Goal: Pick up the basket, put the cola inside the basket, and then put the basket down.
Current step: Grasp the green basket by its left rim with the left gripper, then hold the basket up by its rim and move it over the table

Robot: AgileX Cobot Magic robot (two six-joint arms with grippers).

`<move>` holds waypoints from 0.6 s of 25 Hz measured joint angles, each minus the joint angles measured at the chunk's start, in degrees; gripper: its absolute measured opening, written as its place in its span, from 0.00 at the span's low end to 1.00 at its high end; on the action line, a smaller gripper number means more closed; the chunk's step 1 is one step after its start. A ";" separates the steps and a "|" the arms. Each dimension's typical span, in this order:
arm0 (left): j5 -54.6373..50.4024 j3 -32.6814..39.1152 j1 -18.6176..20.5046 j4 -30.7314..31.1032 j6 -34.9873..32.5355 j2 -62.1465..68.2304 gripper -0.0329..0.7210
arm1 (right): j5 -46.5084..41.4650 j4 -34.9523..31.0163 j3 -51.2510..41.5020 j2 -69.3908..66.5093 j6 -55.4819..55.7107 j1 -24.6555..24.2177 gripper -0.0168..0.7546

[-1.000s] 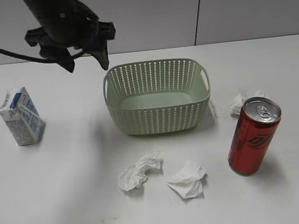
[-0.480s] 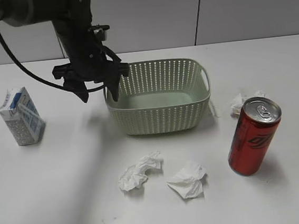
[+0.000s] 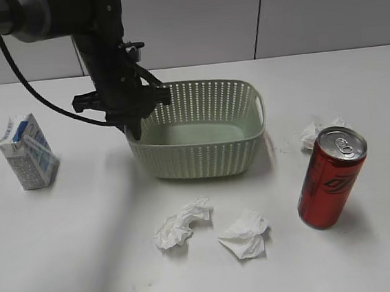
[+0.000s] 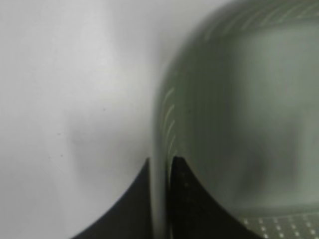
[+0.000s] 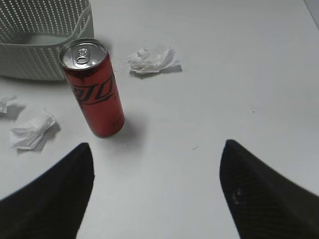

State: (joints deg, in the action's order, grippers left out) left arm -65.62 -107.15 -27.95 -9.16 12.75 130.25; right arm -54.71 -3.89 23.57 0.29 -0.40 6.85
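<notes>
White table under a grey wall. My left gripper pinches the left wall of the pale green perforated plastic basket. Right of the basket stands the tall red cola can, upright before my wide-open right gripper.

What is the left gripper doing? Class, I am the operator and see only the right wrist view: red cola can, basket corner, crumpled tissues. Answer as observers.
Observer: The left gripper is shut on the left wall of the basket, one finger inside and one outside.
Operator: What else stands on that side?
Observer: A white-and-blue carton stands upright left of the basket, apart from it.
</notes>
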 joint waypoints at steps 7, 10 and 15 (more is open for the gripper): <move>-4.09 -0.02 0.00 -1.77 1.62 -4.01 0.04 | 0.00 0.00 0.00 0.00 0.00 0.00 0.79; -4.14 -0.02 0.00 -2.20 4.34 -6.85 0.04 | 0.00 0.00 0.00 0.00 0.00 0.00 0.79; -4.01 2.73 0.00 -4.31 6.76 -13.50 0.04 | 0.00 0.00 0.00 0.00 0.00 0.00 0.79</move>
State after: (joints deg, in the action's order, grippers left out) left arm -69.64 -104.43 -27.95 -13.48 19.51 116.75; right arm -54.71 -3.89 23.57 0.29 -0.40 6.85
